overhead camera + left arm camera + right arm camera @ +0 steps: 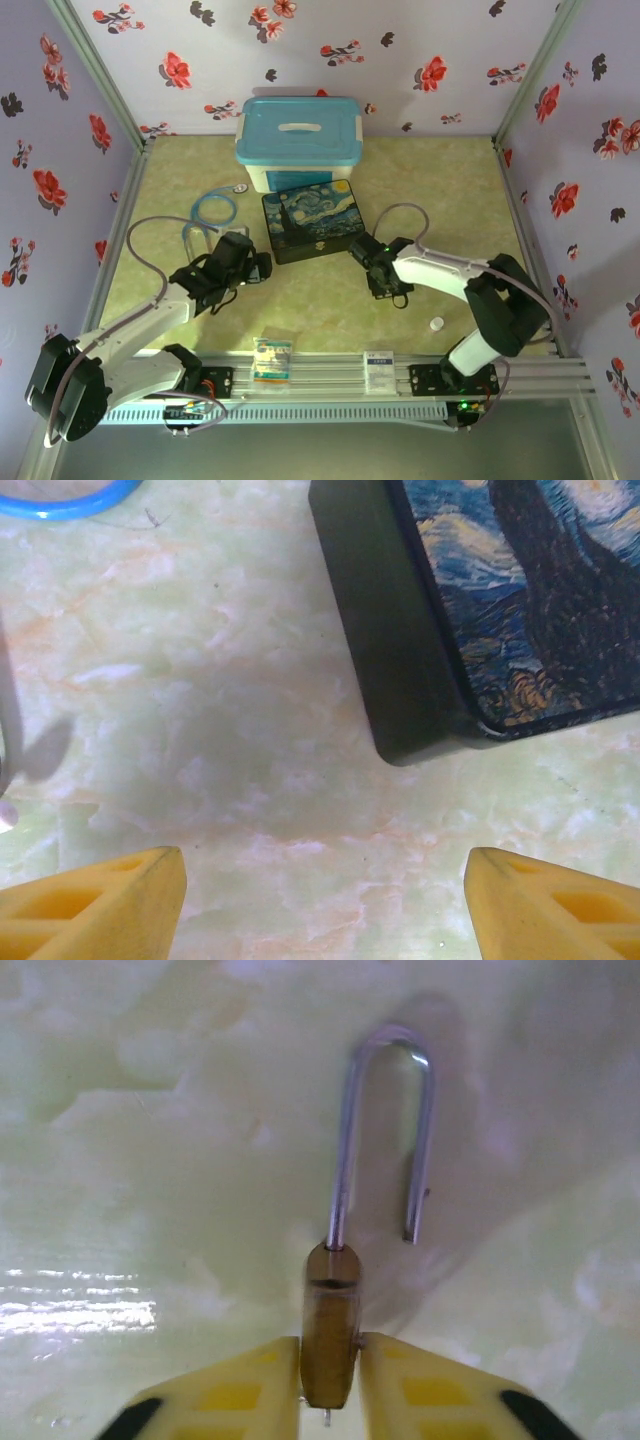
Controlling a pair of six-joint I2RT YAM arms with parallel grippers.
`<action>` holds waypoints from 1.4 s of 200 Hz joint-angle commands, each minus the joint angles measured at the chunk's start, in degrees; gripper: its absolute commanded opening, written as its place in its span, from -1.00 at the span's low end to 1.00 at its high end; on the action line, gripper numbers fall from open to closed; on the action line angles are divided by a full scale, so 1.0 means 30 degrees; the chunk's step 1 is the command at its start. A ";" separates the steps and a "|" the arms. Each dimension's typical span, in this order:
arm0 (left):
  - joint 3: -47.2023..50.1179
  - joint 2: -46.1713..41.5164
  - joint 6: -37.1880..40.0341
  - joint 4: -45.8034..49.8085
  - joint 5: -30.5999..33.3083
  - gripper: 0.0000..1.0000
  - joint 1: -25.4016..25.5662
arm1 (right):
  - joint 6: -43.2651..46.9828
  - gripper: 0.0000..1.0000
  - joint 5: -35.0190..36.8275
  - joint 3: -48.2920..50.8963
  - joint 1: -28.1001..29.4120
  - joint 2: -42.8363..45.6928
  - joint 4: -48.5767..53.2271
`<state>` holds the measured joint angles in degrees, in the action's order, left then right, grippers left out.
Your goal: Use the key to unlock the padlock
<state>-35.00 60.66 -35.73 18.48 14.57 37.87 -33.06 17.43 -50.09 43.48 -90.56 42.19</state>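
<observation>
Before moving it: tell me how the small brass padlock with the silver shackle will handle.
Likely rigid and heavy for its size: small brass padlock. Smooth metal, pinched narrowly by the right gripper, may pivot. Its open silver shackle could swing.

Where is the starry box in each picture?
Top camera: the box sits mid-table, just in front of the blue-lidded tub.
Left wrist: the box takes up the upper right corner.
Right wrist: this camera faces the padlock, with the tabletop behind it.
Shared landmark: the pale marbled tabletop, seen in all three.
</observation>
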 commanded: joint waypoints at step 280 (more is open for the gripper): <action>-0.0697 0.4627 0.0939 -0.4781 0.1088 0.71 -0.2076 | 0.1729 0.98 -0.2679 0.3396 -1.1061 1.1099 -0.5657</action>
<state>-37.26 79.85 -34.11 1.74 16.93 32.25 -30.44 6.81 -39.35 14.15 -56.93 28.53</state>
